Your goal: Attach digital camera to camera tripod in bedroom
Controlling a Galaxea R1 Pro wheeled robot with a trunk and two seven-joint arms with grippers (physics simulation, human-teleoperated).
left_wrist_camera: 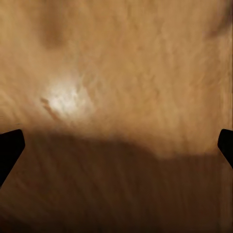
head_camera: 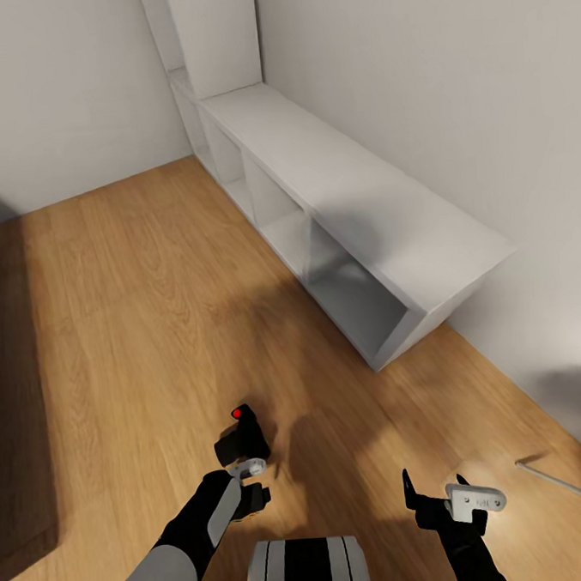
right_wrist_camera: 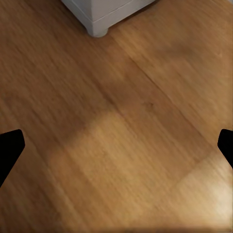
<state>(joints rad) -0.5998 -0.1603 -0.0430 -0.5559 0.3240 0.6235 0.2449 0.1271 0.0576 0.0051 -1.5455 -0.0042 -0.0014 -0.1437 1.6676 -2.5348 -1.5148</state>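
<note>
Two robot arms reach forward over a light wood floor [head_camera: 129,317] in the head view. The left gripper [head_camera: 243,465] is not yet holding the digital camera [head_camera: 241,440], a small black boxy body with a bulging front and a round red button on its top face. The camera sits at the gripper's tip, on the floor, near the bottom centre of the picture, and a pale grey gripper part lies against its lower side. How wide the fingers stand cannot be told from this angle. The right gripper [head_camera: 433,486] hangs well apart from it on the other side, its dark fingers spread and nothing between them. A thin silver rod [head_camera: 565,483], perhaps a leg of the camera tripod, lies slanted at the right edge. A long, low white cube shelf [head_camera: 347,227] runs along the white wall [head_camera: 450,91], its open compartments facing out into the room.

In the left wrist view, blurred wood floor lies beyond two black fingertips [left_wrist_camera: 9,148] set at the far edges of the frame; the camera cannot be made out here.

In the right wrist view, two black fingertips [right_wrist_camera: 9,145] stand wide apart over bare wood planks, and a white corner of the shelf [right_wrist_camera: 99,19] touches the floor beyond them.
</note>
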